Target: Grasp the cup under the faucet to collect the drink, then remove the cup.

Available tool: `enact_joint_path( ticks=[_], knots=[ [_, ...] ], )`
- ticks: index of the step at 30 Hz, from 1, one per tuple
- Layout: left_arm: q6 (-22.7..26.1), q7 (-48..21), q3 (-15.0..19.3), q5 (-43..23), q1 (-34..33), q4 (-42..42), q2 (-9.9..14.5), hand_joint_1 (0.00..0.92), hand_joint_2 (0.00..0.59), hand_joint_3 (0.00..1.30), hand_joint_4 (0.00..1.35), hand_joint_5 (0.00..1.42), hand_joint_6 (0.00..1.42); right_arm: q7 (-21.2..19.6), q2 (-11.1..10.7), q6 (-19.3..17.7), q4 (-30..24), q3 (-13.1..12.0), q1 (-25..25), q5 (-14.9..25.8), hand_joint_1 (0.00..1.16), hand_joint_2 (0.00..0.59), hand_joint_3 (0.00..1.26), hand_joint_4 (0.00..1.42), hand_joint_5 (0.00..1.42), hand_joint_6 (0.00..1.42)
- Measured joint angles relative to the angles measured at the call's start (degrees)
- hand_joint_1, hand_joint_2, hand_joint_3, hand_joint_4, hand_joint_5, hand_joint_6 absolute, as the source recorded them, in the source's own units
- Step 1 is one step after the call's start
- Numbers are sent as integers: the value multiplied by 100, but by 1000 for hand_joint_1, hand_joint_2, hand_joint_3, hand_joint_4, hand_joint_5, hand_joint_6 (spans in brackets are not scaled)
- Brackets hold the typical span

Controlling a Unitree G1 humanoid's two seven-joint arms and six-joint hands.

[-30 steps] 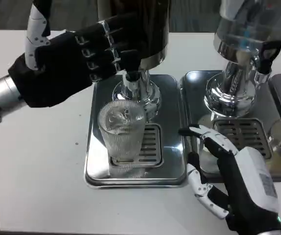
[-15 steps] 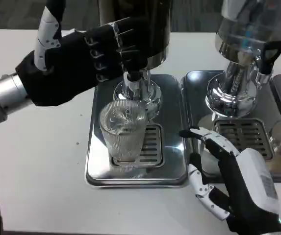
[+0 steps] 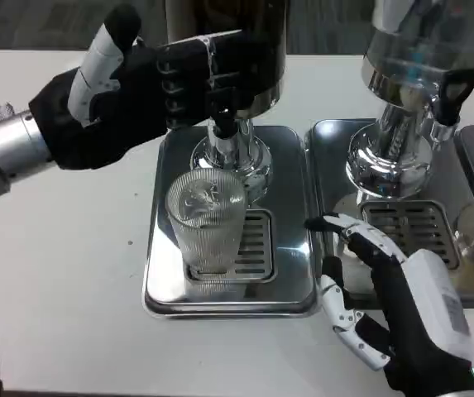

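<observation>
A clear ribbed cup (image 3: pixel 206 222) stands upright on the grille of the left drip tray (image 3: pixel 158 281), just below the black faucet (image 3: pixel 222 106) of the dark dispenser (image 3: pixel 237 33). I cannot see any drink in it. My left hand (image 3: pixel 141 91) hovers above and left of the cup, with its fingers (image 3: pixel 199 70) laid against the dispenser at the faucet and its thumb raised. It holds nothing. My right hand (image 3: pixel 398 302) lies low at the front right of the tray, fingers spread and empty, a short way right of the cup.
A second dispenser (image 3: pixel 414 50) stands on its own metal tray (image 3: pixel 323 141) at the right, close behind my right hand. Something clear sits at the right edge (image 3: pixel 472 236). White table (image 3: pixel 63 265) spreads left of the trays.
My left hand has moved right, toward the faucet, and its thumb has swung up. The cup and my right hand have barely moved.
</observation>
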Motion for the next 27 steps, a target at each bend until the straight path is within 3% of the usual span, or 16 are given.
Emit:
enact_joint_path(
  ticks=[9, 27],
  knots=[
    [-426, 95, -188, 209, 98, -152, 153, 0, 43, 155, 33, 72, 55, 5, -3, 0, 0, -2, -19, 7, 468, 572, 341, 234, 195, 302],
    [-858, 102, -226, 209, 330, -332, 156, 0, 46, 164, 42, 76, 55, 129, -5, 0, -1, -135, -23, 117, 468, 572, 340, 234, 195, 302]
  ],
)
